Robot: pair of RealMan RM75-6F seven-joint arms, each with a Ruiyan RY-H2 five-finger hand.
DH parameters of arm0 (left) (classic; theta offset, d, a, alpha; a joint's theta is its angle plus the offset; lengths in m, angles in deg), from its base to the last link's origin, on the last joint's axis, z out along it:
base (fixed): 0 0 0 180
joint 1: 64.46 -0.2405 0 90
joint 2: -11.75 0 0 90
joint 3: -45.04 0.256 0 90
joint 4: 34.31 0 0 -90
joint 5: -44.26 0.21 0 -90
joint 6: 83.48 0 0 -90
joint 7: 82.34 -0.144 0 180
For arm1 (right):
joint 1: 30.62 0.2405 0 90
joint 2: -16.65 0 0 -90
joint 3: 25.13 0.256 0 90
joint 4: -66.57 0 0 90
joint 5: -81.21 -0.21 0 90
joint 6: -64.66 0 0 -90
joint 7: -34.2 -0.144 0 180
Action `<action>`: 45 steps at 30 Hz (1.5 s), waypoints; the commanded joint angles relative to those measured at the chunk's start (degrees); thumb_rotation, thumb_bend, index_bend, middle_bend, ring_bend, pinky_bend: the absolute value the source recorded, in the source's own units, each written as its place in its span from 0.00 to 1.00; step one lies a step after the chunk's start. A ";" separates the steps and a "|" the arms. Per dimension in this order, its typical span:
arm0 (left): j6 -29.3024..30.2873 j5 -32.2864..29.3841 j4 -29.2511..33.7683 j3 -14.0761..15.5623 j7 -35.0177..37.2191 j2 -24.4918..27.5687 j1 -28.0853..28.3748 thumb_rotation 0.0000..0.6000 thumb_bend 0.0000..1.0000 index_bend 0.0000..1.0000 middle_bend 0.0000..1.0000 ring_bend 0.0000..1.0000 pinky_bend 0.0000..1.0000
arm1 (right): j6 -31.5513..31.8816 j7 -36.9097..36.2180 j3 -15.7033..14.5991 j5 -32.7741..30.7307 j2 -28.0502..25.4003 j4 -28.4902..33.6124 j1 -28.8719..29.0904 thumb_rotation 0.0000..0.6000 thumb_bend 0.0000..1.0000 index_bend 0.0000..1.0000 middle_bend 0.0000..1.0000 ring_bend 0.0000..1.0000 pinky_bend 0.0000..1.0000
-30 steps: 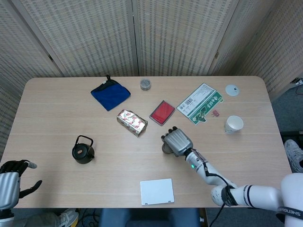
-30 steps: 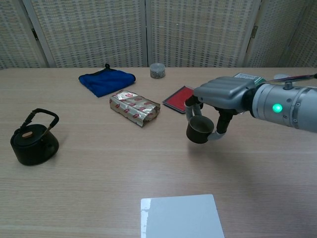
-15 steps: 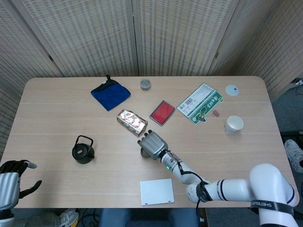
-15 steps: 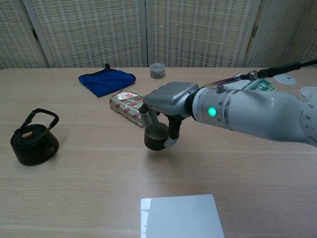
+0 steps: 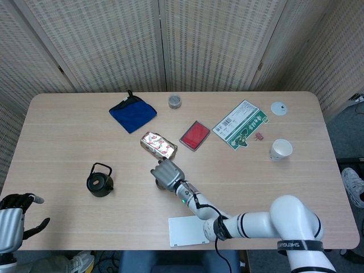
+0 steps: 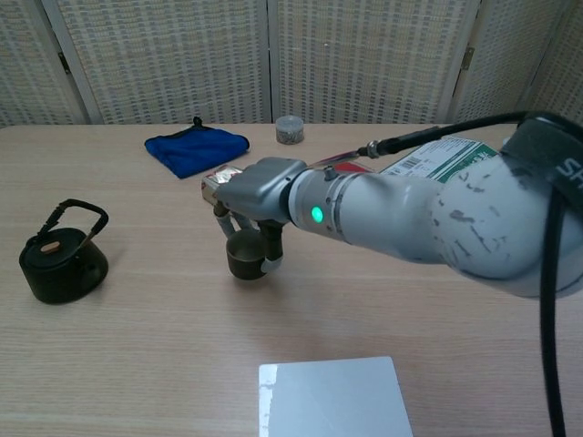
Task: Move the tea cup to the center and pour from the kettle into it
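Tea cup [image 6: 246, 258] in right robot hand [image 6: 258, 192], mid-table

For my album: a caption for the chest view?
Right hand holds a dark tea cup near a black kettle.

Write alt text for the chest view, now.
The right hand holds a small dark tea cup low over the wooden table, right of a black kettle. A blue cloth lies behind; a white card lies in front.

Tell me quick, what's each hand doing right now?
Left hand: open, holding nothing, fingers apart.
Right hand: holding the tea cup.
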 commanded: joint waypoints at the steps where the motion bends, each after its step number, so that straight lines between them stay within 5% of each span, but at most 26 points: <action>1: 0.07 0.01 -0.07 0.01 0.08 0.03 -0.06 1.00 0.15 0.45 0.40 0.34 0.22 | -0.18 0.31 -0.36 -0.84 0.98 -1.33 0.92 1.00 0.26 0.50 0.44 0.27 0.26; 23: 0.37 -0.21 -0.77 0.11 0.65 0.24 -0.64 1.00 0.15 0.45 0.40 0.34 0.22 | -0.67 0.56 -1.70 -5.36 4.38 -7.12 4.86 1.00 0.26 0.49 0.39 0.25 0.26; 39: 0.38 -0.05 -1.05 0.26 0.97 0.10 -0.84 1.00 0.15 0.45 0.40 0.34 0.21 | 0.51 1.98 -2.94 -8.34 3.57 -5.68 5.66 1.00 0.21 0.17 0.24 0.16 0.25; 45: 0.41 -0.05 -1.19 0.02 1.35 0.10 -0.74 1.00 0.15 0.45 0.40 0.34 0.21 | 2.64 -0.41 -2.82 -5.27 0.12 -0.87 4.03 1.00 0.21 0.13 0.21 0.14 0.24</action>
